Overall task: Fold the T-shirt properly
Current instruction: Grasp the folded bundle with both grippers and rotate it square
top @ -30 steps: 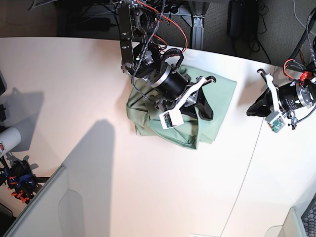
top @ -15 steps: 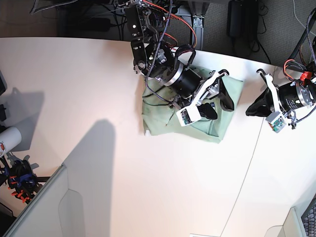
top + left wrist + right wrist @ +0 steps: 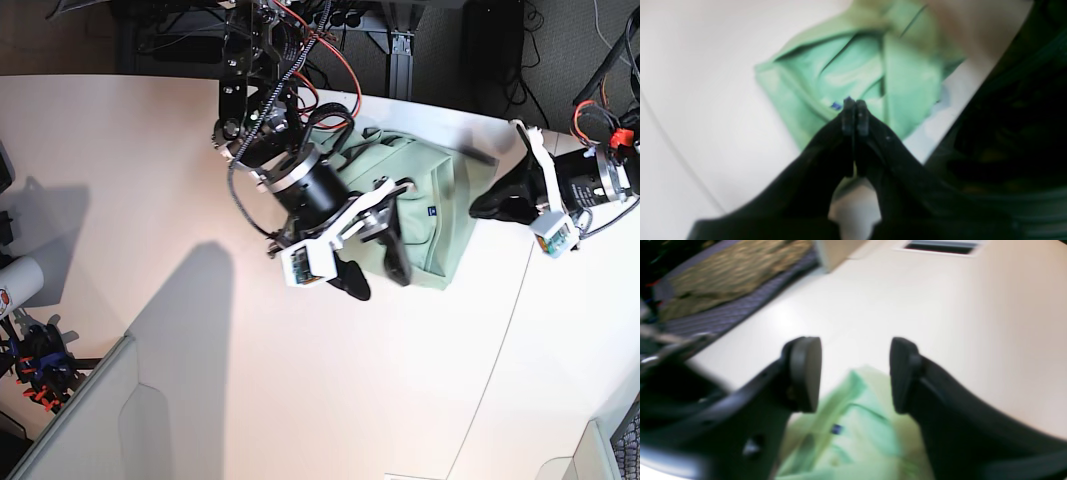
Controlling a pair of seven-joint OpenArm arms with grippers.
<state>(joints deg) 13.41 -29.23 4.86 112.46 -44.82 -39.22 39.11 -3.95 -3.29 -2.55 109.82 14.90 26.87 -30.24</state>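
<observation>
Black-bodied arms with silver ring bands at the wrists, draped in red and black cables. White brackets carrying small white camera boxes. Right gripper [image 3: 375, 268]: curved matte-black fingers [image 3: 803, 373] ending in rounded oval pads. Left gripper [image 3: 487, 208]: slim black fingers [image 3: 849, 115] with ribbed tips.

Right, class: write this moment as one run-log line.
shirt: folded bundle on table | right pincer: open, above shirt | left pincer: shut, empty, beside shirt

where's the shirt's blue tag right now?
In the base view the blue tag sits on the folded T-shirt, right of the open right tool and left of the shut left tool.
</observation>
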